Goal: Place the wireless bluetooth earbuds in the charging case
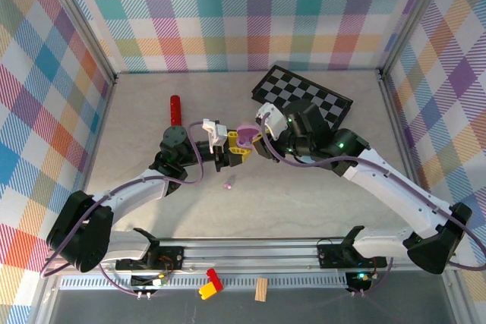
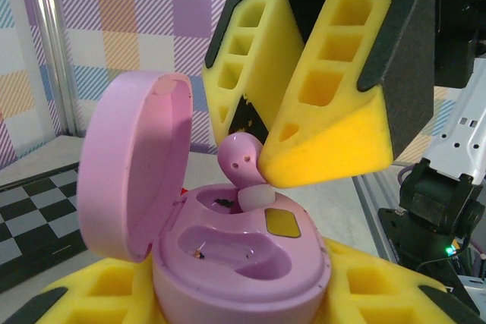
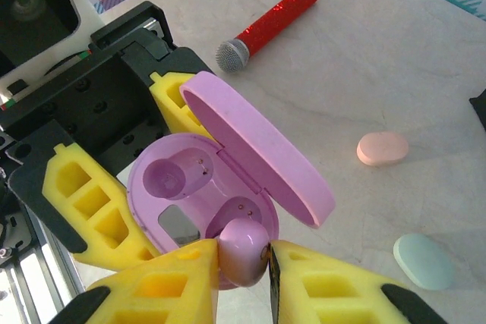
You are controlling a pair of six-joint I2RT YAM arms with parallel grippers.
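Your left hand (image 1: pixel 232 146) clamped on open case (image 3: pixel 254 146), above mid-bench. Your right hand (image 3: pixel 244 267) pinches purple bud (image 2: pixel 241 158), tip at one socket. Loose bud (image 1: pixel 228 184) on bench (image 1: pixel 304 210), nearer near edge.

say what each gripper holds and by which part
Left gripper: the open pink case, by its base sides. Right gripper: a pink earbud, by its rounded head.
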